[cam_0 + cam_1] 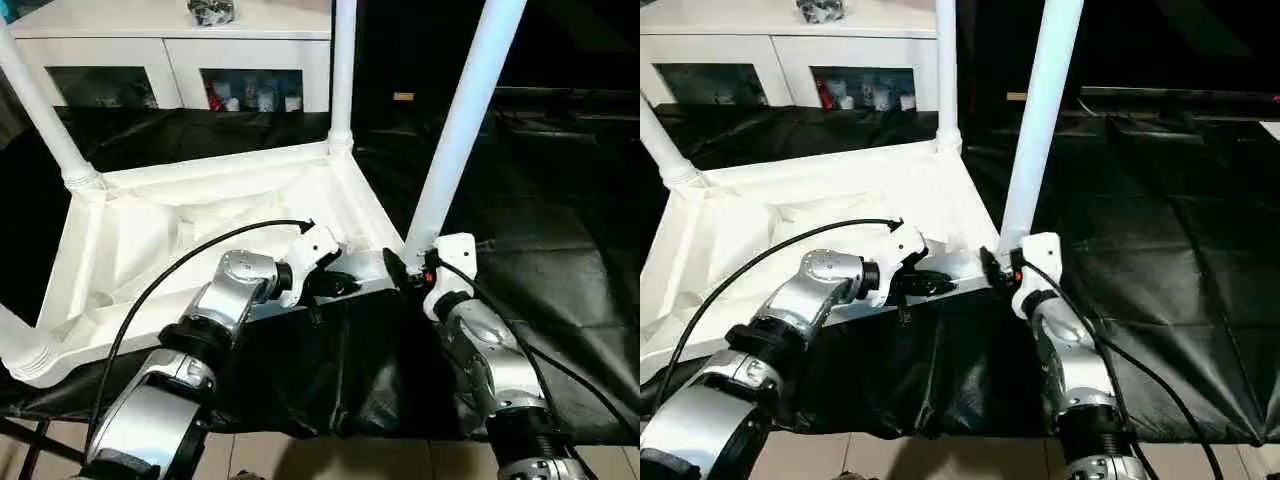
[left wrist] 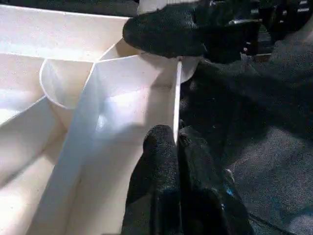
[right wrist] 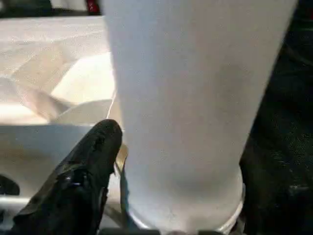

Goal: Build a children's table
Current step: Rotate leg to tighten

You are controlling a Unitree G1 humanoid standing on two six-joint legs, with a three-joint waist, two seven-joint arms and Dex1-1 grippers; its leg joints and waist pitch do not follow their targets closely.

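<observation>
On the large black-sheeted work table [image 1: 560, 300], the children's table [image 1: 200, 215], white plastic with a ribbed underside, is lying upside down, filling the left half and almost reaching the near edge. Far left, one white tubular leg [image 1: 40, 110] is slanting up from its back corner socket; a near-left corner socket [image 1: 30, 355] is resting just inside the table's front edge. Back centre, a second leg [image 1: 343, 70] is standing upright. Behind it, a white glass-door cabinet [image 1: 170, 60] is closing off the far side.

The left gripper [image 1: 340, 285] is lying along the near rim of the top, its two black fingers pressed together. The left wrist view is showing what the head views cannot: the fingers [image 2: 164, 161] are clamping the thin upright rim wall [image 2: 177, 98] between them, with a rounded socket cup [image 2: 63, 85] just beyond and the right gripper's dark finger [image 2: 166, 32] at the corner.

The right gripper [image 1: 400, 270] is sitting at the near-right corner, against the base of the third leg [image 1: 465, 110], which is leaning up and away to the right. Its jaws are standing apart around that base; the right wrist view is showing one black finger [image 3: 93, 156] just beside the leg's [image 3: 195, 98] foot, though contact is unclear.

Right of that corner, the black sheet is lying bare and wide, with rumpled folds, leaving open room.
</observation>
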